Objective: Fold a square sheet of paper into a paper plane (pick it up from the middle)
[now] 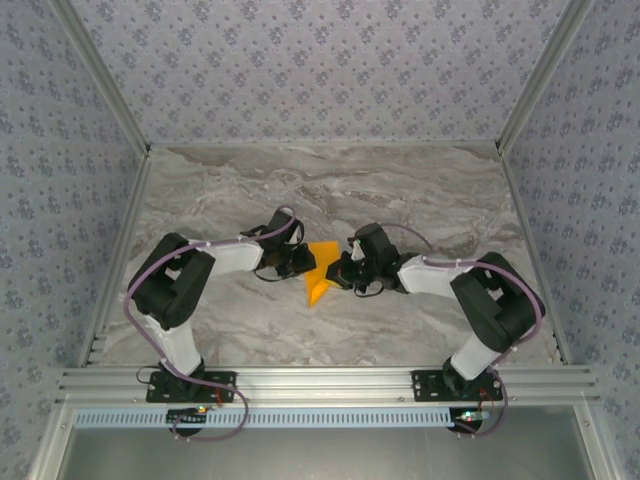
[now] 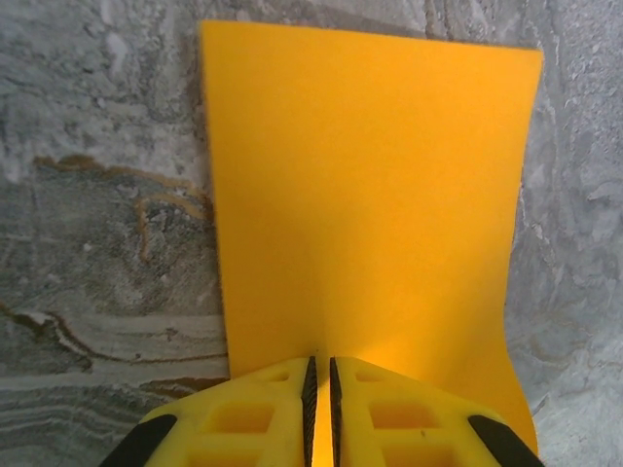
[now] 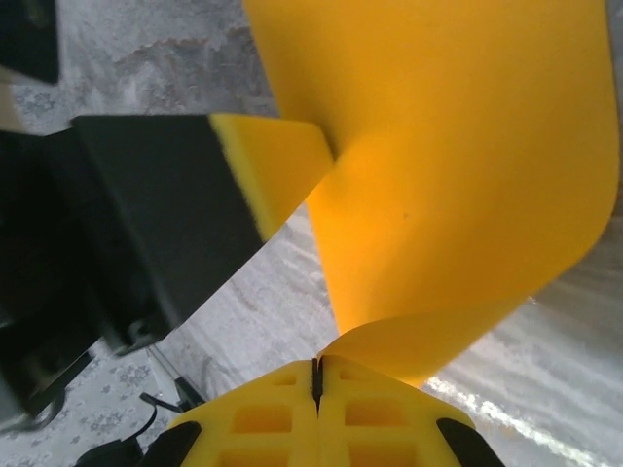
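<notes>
Worktop [image 1: 400, 190]: marbled grey surface, enclosed by patterned walls on three sides.

Paper [image 1: 319, 270]: one orange sheet, near the middle of the worktop and directly between the two end effectors. In the top view it reads as a small angular shape whose lower corner points towards the near edge. In the left wrist view, the paper [image 2: 370, 195] spreads away from the fingers as a broad, smooth panel over the worktop, with its right margin bending downward. In the right wrist view, the paper [image 3: 458, 175] is strongly curved, bowing up and over and clear of the surface beneath it. Whether any part touches the worktop cannot be told.

Left end effector [image 2: 321, 375]: the jaws are narrow, almost together, with the paper showing through the slit between them. It approaches the sheet from the left.

Right end effector [image 3: 316, 375]: the jaws are fully together, with the curled lower edge of the paper caught at their tips. It meets the sheet from the right, close to the left end effector but apart from it.
</notes>
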Controlling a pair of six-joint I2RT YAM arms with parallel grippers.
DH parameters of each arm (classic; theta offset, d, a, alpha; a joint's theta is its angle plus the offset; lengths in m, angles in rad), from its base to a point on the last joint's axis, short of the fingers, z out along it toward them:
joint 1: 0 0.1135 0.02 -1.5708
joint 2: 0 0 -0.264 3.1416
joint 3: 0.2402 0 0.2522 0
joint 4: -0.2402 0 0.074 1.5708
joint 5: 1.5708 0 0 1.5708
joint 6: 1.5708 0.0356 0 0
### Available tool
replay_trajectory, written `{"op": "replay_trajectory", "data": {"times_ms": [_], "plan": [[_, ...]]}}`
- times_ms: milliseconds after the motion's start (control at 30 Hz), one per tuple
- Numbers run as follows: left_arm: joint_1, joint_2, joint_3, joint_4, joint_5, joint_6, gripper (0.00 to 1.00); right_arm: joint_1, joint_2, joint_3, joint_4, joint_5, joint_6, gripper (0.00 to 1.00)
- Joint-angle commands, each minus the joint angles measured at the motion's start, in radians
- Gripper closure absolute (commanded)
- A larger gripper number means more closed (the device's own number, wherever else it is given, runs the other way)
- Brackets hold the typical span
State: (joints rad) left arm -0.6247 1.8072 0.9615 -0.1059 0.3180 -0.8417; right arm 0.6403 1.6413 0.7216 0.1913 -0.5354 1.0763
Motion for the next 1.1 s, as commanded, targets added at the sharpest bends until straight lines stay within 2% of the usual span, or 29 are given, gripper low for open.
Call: {"op": "replay_trajectory", "data": {"times_ms": [0,233,533,1067], "plan": [[0.003,-0.063,0.038,-0.064,-0.005,0.045,0.83,0.007,0.040,0.030,0.012,0.002,-0.021,1.00],[0.035,-0.073,0.046,-0.055,-0.050,0.074,0.83,0.009,0.083,0.035,0.029,0.001,-0.027,1.00],[0.046,0.021,0.066,-0.038,-0.031,0.078,0.85,0.017,0.126,0.054,0.058,-0.003,-0.041,1.00],[0.046,0.057,0.078,-0.068,-0.034,0.085,0.87,0.018,0.173,0.069,0.097,-0.003,-0.050,1.00]]}}
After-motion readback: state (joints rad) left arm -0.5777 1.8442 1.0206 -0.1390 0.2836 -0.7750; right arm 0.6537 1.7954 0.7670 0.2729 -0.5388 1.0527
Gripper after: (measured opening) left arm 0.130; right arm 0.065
